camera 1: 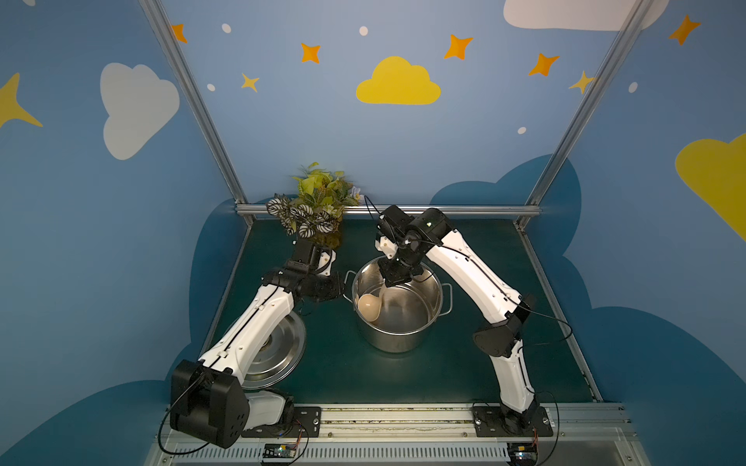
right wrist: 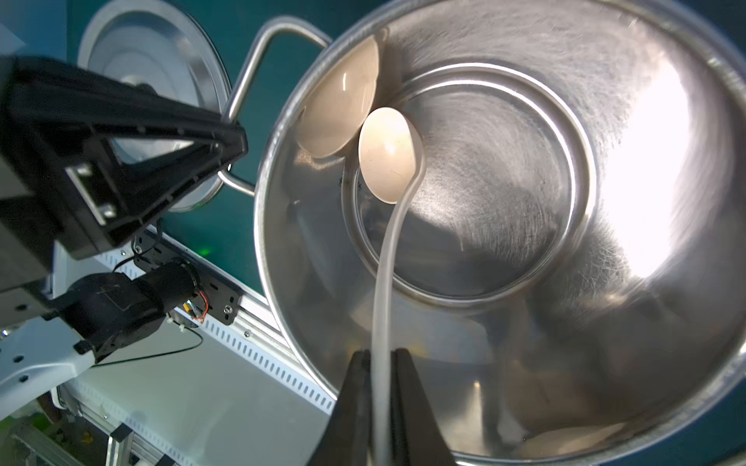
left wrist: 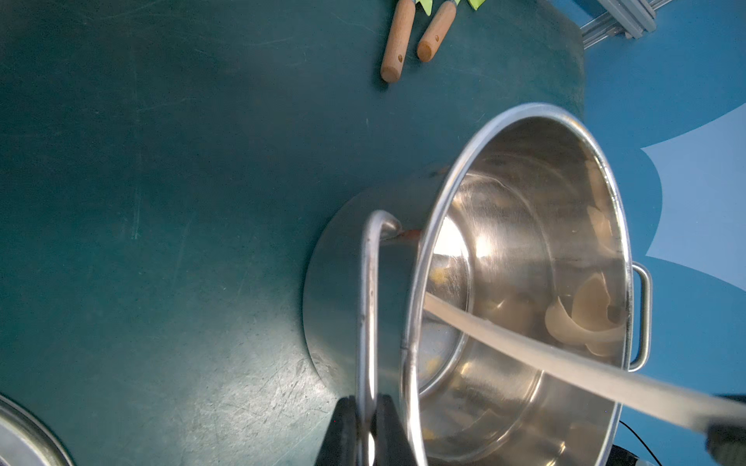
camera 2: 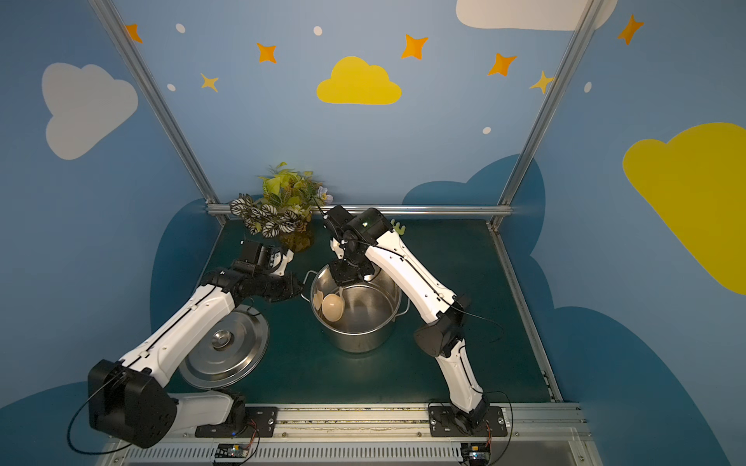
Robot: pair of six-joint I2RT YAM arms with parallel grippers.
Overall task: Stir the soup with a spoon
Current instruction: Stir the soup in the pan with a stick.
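Right wrist view: we see the right gripper (right wrist: 380, 355) clamped on the spoon (right wrist: 387, 157), whose bowl sits low inside the pot (right wrist: 565, 322) by its wall; the left gripper (left wrist: 365, 411) pinches the pot's side handle (left wrist: 369, 302).

A steel lid (camera 2: 226, 363) lies flat on the dark green table (camera 1: 363, 375) at my left. A leafy plant (camera 1: 319, 201) stands at the table's far edge, against a blue wall (camera 1: 399, 133) painted with clouds and stars. Two wooden-handled tools (left wrist: 397, 42) lie side by side on the table.
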